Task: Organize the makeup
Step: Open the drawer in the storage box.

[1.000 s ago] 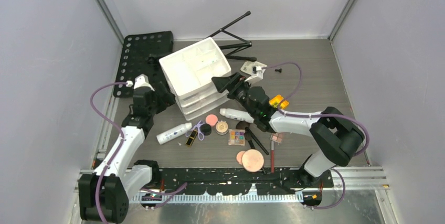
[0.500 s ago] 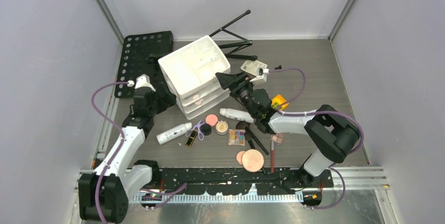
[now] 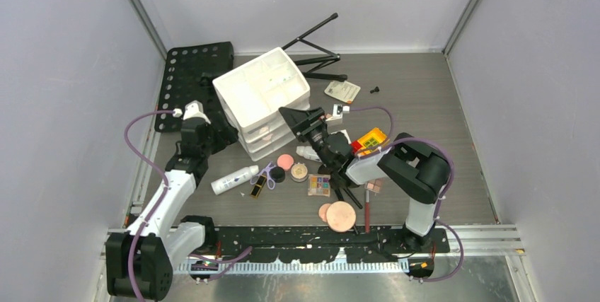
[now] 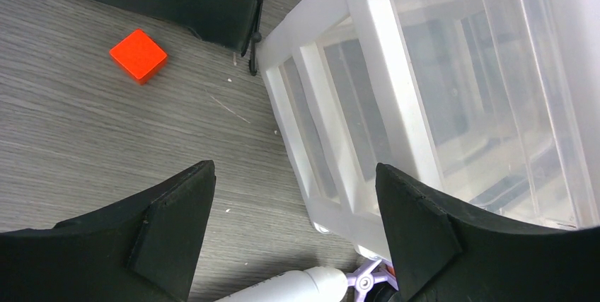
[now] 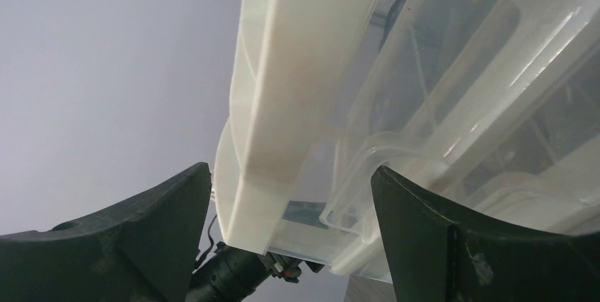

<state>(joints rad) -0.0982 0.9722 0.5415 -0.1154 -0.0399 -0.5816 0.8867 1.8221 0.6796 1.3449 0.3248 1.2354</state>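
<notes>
Right arm has swung left since a second ago. The right gripper now sits at the front right corner of the white drawer unit, spread wide and holding nothing (the wrist view shows only drawer plastic ahead). The left gripper is also wide and empty, at the unit's left side. I see makeup loose on the table before the drawers: white bottle, pink compact, eyeshadow palette, peach compact.
</notes>
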